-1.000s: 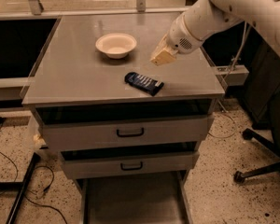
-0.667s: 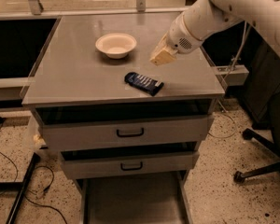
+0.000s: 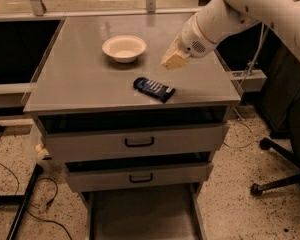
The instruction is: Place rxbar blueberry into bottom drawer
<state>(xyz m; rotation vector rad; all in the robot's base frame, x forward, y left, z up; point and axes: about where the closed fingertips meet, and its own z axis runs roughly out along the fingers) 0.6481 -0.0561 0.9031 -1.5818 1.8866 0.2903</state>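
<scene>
The rxbar blueberry [image 3: 154,89], a dark blue flat bar with white lettering, lies on the grey cabinet top [image 3: 80,84] near its front edge. My gripper [image 3: 173,60] hangs above the top, a little behind and to the right of the bar, not touching it. Its tan fingers [image 3: 175,59] point down and left. The bottom drawer [image 3: 140,216] is pulled out at floor level, a wide shallow grey tray with low side rails, and nothing shows in it.
A white bowl [image 3: 124,48] stands on the top behind and left of the bar. Two grey drawers with black handles [image 3: 139,142] sit shut above the tray. An office chair base [image 3: 280,174] stands at the right. Cables lie on the floor at the left.
</scene>
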